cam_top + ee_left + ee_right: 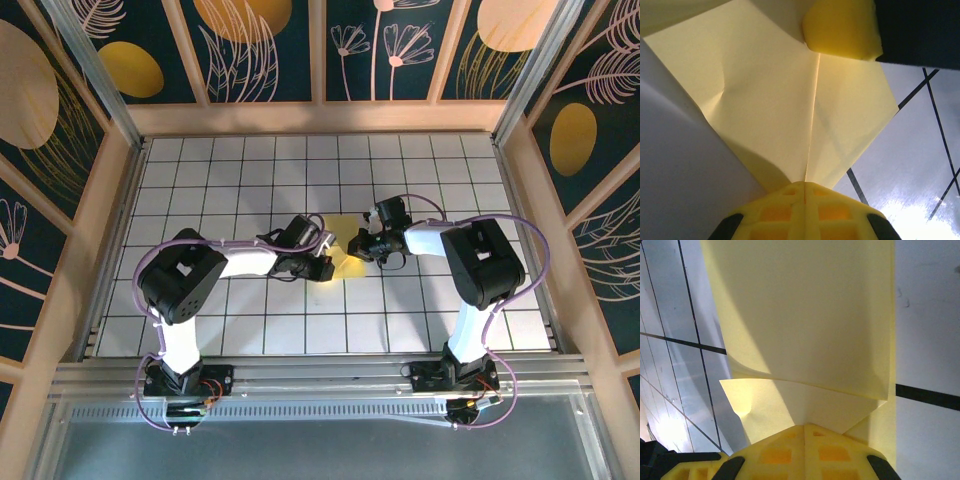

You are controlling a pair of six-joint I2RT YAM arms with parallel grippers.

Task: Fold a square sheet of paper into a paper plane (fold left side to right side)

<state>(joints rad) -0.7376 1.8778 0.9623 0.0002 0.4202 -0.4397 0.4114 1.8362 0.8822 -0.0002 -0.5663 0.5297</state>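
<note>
I see the pale yellow sheet of paper [345,243], creased with one flap folded over, lying between both jaws.

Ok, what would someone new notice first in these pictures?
The yellow paper, creased down its middle, lies at the centre of the white grid table. The left tool and right tool, both shut, meet at it from either side. Dark panels with golden flowers wall the table.

square sheet of paper [765,90]: thin pale yellow paper, matt, smooth, sharply creased
bench [250,330]: white tiles, smooth, glossy, reflecting light
left end effector [804,192]: yellow plastic, matt
right end effector [805,432]: same matt yellow plastic
front rail [320,378]: bare ribbed metal
</note>
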